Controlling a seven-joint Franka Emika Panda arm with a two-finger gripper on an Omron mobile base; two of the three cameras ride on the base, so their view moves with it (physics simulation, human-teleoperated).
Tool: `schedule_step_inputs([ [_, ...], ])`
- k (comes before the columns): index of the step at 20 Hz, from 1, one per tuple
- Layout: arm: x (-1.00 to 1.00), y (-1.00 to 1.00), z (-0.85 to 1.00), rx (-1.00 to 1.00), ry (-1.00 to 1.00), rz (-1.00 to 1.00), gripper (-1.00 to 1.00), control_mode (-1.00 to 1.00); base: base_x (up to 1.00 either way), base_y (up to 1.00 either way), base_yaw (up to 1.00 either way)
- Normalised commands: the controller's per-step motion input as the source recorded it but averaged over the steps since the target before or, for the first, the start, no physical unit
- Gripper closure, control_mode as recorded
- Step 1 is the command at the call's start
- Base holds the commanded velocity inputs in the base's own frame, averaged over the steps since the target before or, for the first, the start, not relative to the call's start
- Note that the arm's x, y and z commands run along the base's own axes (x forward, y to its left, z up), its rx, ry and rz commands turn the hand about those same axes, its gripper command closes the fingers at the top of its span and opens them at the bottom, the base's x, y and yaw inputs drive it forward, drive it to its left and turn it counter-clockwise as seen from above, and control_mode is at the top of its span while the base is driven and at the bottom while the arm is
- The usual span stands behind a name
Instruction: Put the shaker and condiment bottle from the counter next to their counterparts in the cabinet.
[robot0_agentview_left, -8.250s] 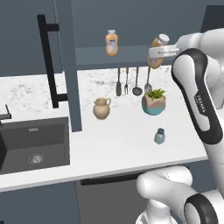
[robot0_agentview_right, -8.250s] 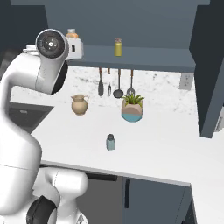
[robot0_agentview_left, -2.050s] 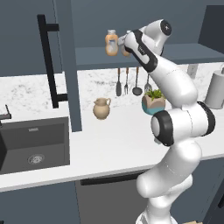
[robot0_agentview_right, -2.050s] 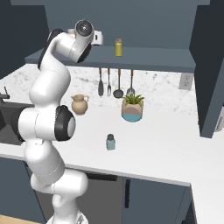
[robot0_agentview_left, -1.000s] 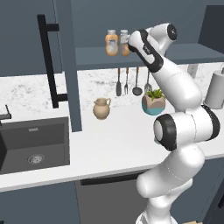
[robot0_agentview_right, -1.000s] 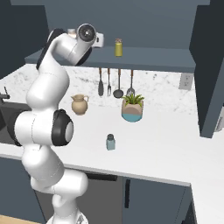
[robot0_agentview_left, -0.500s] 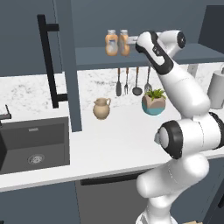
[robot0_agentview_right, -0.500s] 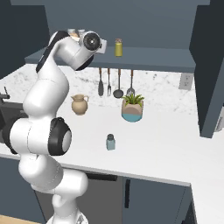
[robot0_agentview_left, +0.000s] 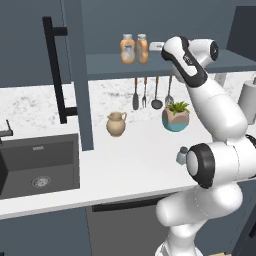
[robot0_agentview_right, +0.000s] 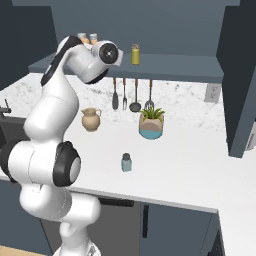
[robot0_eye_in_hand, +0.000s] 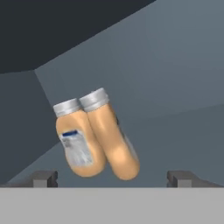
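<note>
Two orange bottles stand side by side on the cabinet's open shelf (robot0_agentview_left: 107, 65). The condiment bottle (robot0_agentview_left: 142, 48) (robot0_eye_in_hand: 114, 142) is the right one, touching its labelled counterpart (robot0_agentview_left: 127, 48) (robot0_eye_in_hand: 78, 146). My gripper (robot0_agentview_left: 154, 47) (robot0_eye_in_hand: 112, 179) is open just right of them, fingertips (robot0_eye_in_hand: 43, 178) wide apart and touching neither bottle. The blue-grey shaker (robot0_agentview_right: 126, 162) (robot0_agentview_left: 181, 155) stands on the white counter (robot0_agentview_right: 175, 165), partly behind my arm in the left base view. The yellow shaker (robot0_agentview_right: 135, 54) is further right on the shelf.
A tan jug (robot0_agentview_left: 116, 123), a potted plant (robot0_agentview_left: 175, 116) and hanging utensils (robot0_agentview_left: 145, 95) line the back of the counter. The dark sink (robot0_agentview_left: 40, 165) is at the left. The cabinet door with its black bar handle (robot0_agentview_left: 55, 75) stands open left of the shelf.
The gripper has drawn back to the right, away from the two bottles, and stays open. The arm's upper links have swung right. The right bottle has been set down on the shelf beside the other.
</note>
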Motion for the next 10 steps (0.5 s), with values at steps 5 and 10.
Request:
schedule_step_inputs([
  [5,-0.20,0.00,0.01,0.05,0.00,0.01,-1.00,-1.00,0.00,0.00,0.00],
  [10,-0.29,0.00,0.13,0.02,0.00,0.00,-1.00,-1.00,0.00,0.00,0.00],
])
